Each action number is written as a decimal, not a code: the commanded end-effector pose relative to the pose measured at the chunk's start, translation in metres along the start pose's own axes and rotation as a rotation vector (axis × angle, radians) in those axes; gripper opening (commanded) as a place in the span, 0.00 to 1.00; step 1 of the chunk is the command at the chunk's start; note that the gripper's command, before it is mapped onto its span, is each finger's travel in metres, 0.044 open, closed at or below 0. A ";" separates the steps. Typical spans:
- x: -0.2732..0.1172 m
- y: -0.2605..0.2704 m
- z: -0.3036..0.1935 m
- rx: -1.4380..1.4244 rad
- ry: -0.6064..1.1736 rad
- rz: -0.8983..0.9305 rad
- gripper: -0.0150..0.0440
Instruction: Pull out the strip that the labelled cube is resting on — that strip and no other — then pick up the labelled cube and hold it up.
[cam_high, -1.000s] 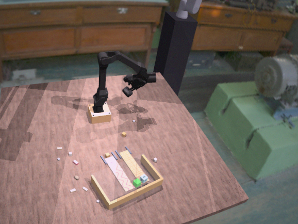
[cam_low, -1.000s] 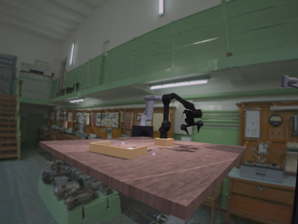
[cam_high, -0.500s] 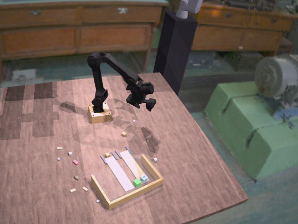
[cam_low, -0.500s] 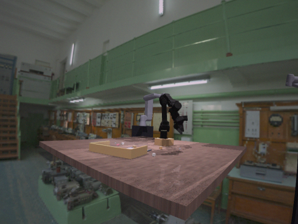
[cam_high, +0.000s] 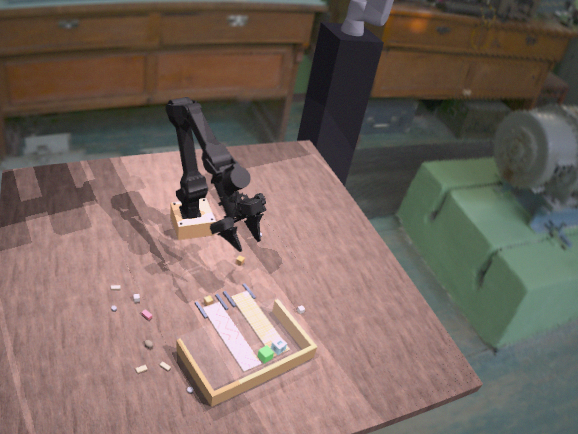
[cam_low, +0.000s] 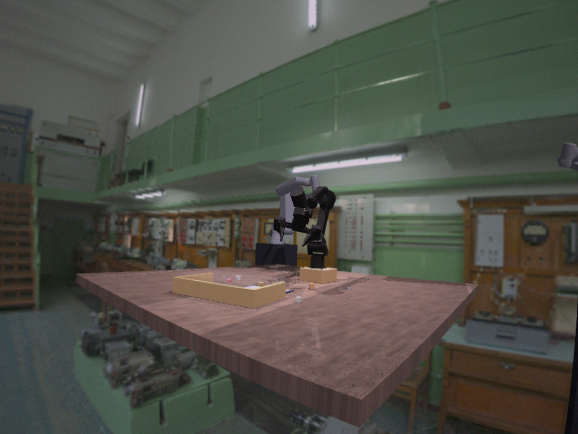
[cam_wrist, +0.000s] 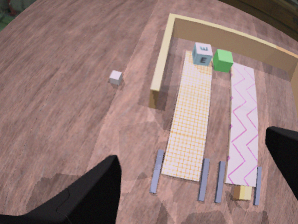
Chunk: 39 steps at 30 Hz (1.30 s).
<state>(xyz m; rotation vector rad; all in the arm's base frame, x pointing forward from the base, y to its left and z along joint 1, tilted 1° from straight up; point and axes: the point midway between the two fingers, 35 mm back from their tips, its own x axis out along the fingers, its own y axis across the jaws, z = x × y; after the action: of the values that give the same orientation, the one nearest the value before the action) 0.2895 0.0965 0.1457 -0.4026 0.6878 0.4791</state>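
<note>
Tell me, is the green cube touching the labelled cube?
Cannot tell. In the wrist view the green cube and labelled cube sit side by side, with no clear gap or contact.

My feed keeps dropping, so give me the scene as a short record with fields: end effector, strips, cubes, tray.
end effector: open, holding nothing, raised above the table, short of the tray
tray: wooden, three walls, open toward the arm
strips: yellow strip and pink zigzag strip, side by side
labelled cube: far end of yellow strip
green cube: far end of pink zigzag strip
</note>
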 end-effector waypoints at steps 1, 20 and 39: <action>-0.021 -0.071 -0.018 0.425 -0.086 -0.261 0.93; -0.026 -0.081 -0.021 0.487 -0.105 -0.299 0.93; 0.082 -0.042 -0.016 0.444 0.606 -0.019 0.25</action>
<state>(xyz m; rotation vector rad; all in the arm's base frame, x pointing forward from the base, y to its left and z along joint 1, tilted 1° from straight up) 0.3547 0.0664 0.1018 -0.1019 1.2293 0.1583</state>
